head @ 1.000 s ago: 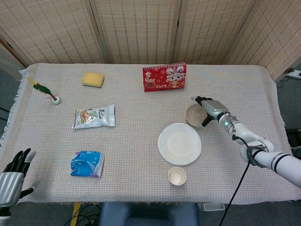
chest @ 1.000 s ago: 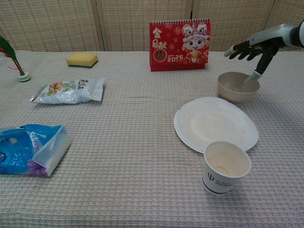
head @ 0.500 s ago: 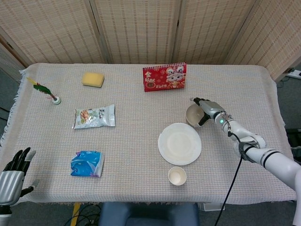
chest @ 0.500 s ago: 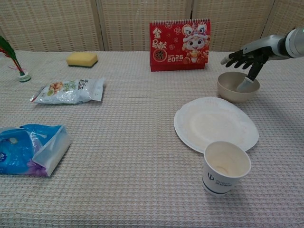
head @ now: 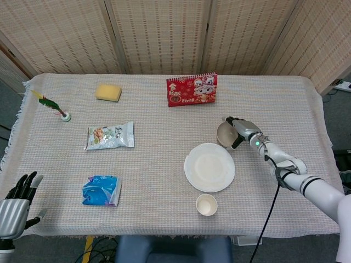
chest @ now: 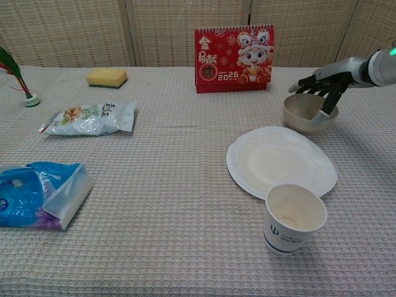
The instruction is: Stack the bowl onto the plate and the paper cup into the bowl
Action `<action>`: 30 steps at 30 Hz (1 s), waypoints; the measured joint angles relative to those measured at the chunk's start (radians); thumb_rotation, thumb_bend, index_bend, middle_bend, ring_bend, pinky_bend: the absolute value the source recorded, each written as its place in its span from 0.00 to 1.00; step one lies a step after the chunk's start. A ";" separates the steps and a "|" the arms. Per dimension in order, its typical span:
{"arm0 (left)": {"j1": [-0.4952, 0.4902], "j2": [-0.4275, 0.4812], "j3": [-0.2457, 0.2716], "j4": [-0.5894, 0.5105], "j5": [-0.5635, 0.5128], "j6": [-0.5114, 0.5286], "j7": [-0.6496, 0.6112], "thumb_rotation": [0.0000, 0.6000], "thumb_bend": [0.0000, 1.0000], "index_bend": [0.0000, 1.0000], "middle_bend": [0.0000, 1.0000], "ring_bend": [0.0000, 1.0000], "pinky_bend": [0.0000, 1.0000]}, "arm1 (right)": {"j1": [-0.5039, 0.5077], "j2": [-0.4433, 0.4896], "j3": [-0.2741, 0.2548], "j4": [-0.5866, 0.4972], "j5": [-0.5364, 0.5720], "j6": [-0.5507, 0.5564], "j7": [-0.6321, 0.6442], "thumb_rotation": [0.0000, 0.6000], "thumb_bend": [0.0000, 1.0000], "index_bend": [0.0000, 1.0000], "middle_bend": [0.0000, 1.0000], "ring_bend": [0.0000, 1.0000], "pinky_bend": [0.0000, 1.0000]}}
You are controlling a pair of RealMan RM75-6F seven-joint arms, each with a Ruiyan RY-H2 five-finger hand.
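Right robot hand at the bowl; bowl-to-plate step in hand, nothing stacked.

Right robot hand (chest: 323,83) sits over the bowl (chest: 306,114), fingers spread across the far rim and the thumb down at the right wall; whether a firm grip is made cannot be told. Bowl stands on the table (head: 153,164), just beyond the plate (chest: 281,162), apart from it. Cup (chest: 294,218) stands upright near the plate's near edge. Left robot hand (head: 15,204) rests at the near-left table corner, open, holding nothing. Judgement: next move calls for a secure pinch on the rim, a lift, then a short carry toward the plate centre.
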 measured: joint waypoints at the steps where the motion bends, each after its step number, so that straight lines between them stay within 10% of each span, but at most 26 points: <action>1: 0.000 0.000 0.000 0.000 0.000 0.000 -0.001 1.00 0.28 0.00 0.07 0.01 0.29 | -0.001 -0.002 0.001 0.003 -0.002 0.000 0.002 1.00 0.13 0.00 0.00 0.00 0.00; 9: 0.002 0.002 0.004 -0.001 0.006 0.008 -0.003 1.00 0.28 0.00 0.07 0.01 0.28 | -0.006 -0.026 -0.005 0.024 -0.027 0.046 -0.003 1.00 0.34 0.00 0.05 0.04 0.11; 30: -0.002 -0.003 0.013 -0.006 0.031 0.017 0.013 1.00 0.28 0.00 0.07 0.01 0.28 | -0.050 0.160 -0.019 -0.303 -0.064 0.175 0.013 1.00 0.33 0.00 0.06 0.05 0.14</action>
